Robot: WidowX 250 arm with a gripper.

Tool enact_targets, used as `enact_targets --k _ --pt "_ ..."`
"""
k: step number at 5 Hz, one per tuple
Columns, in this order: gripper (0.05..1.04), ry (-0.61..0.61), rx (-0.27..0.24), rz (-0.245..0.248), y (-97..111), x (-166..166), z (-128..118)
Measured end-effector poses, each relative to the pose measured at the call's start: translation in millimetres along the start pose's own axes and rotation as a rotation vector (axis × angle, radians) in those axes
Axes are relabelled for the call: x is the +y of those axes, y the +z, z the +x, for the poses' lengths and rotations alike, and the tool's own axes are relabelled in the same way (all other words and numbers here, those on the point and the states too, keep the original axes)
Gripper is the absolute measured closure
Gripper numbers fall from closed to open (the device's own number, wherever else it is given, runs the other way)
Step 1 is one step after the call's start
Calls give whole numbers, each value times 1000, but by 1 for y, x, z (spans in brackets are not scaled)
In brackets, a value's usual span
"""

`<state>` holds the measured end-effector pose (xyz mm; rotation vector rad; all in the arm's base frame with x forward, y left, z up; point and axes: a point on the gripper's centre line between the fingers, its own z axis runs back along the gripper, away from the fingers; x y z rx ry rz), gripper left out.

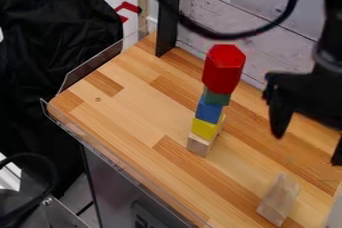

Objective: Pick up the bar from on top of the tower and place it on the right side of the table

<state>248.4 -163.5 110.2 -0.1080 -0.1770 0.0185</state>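
A red bar (224,69) is held up by a tower (210,107).
Green (217,97), blue (209,113), yellow (204,128) and wooden blocks (198,144) are stacked beneath it on the desk (133,102); at right, the gripper (307,150) is spread wide, apart from the tower, and a pale block (278,200) is seen at lower right.

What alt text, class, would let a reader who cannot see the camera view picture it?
A tower of blocks stands on a wooden table: a red block on top, then green, blue, yellow and plain wood. A black robot pincer hangs open to its right; a pale block sits at lower right.
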Motion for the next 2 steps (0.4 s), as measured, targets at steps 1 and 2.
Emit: enact_targets --k 1,2 --pt "83 9 -19 19 4 -1 -1" --pt "83 29 -18 49 5 -1 0"
